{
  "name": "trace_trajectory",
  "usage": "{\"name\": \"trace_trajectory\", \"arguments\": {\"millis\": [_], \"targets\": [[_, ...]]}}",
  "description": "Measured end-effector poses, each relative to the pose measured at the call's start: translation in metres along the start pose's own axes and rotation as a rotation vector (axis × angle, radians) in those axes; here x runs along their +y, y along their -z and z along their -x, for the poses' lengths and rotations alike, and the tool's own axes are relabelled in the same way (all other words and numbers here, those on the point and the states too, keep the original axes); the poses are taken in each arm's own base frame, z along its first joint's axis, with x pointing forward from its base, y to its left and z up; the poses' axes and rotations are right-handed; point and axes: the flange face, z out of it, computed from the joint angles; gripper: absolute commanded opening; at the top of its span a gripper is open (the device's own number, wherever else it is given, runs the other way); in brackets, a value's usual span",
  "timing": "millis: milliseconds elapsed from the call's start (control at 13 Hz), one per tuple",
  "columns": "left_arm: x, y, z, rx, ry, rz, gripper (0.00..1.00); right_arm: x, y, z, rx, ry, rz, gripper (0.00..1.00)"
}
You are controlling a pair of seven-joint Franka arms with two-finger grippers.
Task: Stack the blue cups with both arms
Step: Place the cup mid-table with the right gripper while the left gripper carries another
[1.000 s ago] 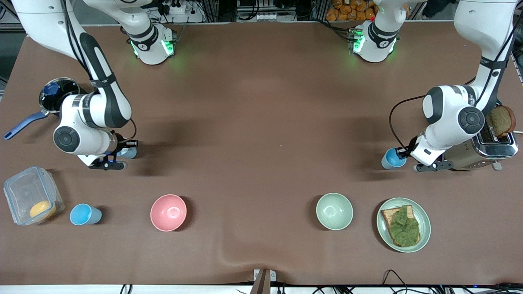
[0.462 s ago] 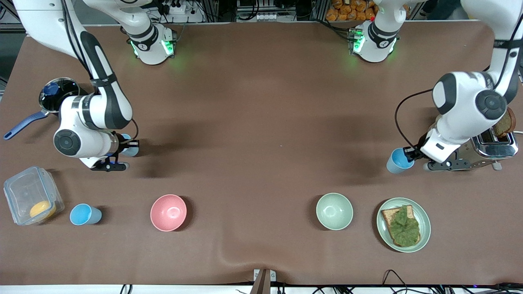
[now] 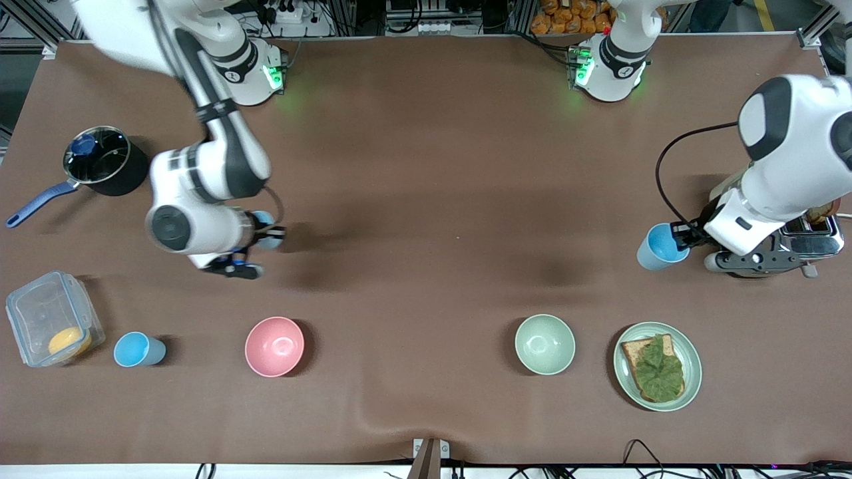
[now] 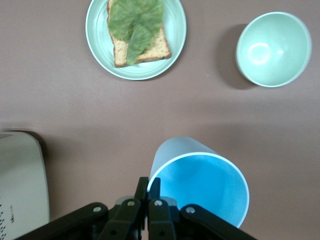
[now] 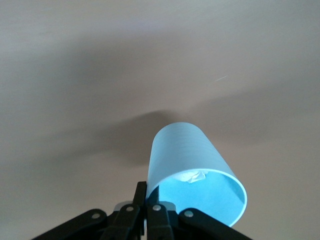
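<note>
Blue cups: left claw [image 3: 680, 237] pinches one cup [image 3: 659, 246] aloft; right claw [image 3: 261, 234] pinches another [image 5: 197, 172] above the worktop [image 3: 426, 199].

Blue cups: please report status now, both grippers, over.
Left gripper shut on blue cup, lifted beside the toaster. Right gripper shut on second blue cup, over bare table. Third cup untouched. Path open.

the middle of the table [image 3: 426, 199] lies open between the two arms, a wide bare stretch where a gripper could pass. nearer the front camera stand a pink bowl [image 3: 274, 346], a green bowl [image 3: 544, 344] and a plate [image 3: 626, 379]. a toaster [image 3: 809, 239] crowds the left arm's end, a pot [image 3: 106, 163] the right arm's.
</note>
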Motion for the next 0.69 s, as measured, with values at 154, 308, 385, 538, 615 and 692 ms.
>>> {"name": "trace_trajectory", "arguments": {"millis": [154, 308, 385, 538, 615, 692], "targets": [[0.021, 0.015, -0.001, 0.011, -0.004, 0.008, 0.0, -0.068, -0.009, 0.024, 0.0, -0.08, -0.029, 0.0], [0.053, 0.022, 0.001, 0.021, 0.021, 0.02, 0.0, -0.126, -0.022, 0.038, 0.02, -0.149, -0.05, 0.0], [0.07, 0.024, 0.003, 0.023, 0.04, 0.027, 0.0, -0.15, -0.03, 0.042, 0.034, -0.173, -0.055, 0.0], [0.101, 0.024, 0.01, 0.018, 0.092, 0.038, 0.0, -0.179, -0.051, 0.046, 0.045, -0.202, -0.048, 0.0], [0.116, 0.023, 0.014, 0.012, 0.119, 0.043, 0.0, -0.187, -0.06, 0.046, 0.055, -0.203, -0.05, 0.0], [0.131, 0.021, 0.018, 0.006, 0.144, 0.046, 0.0, -0.192, -0.067, 0.045, 0.067, -0.203, -0.056, 0.0]]}}
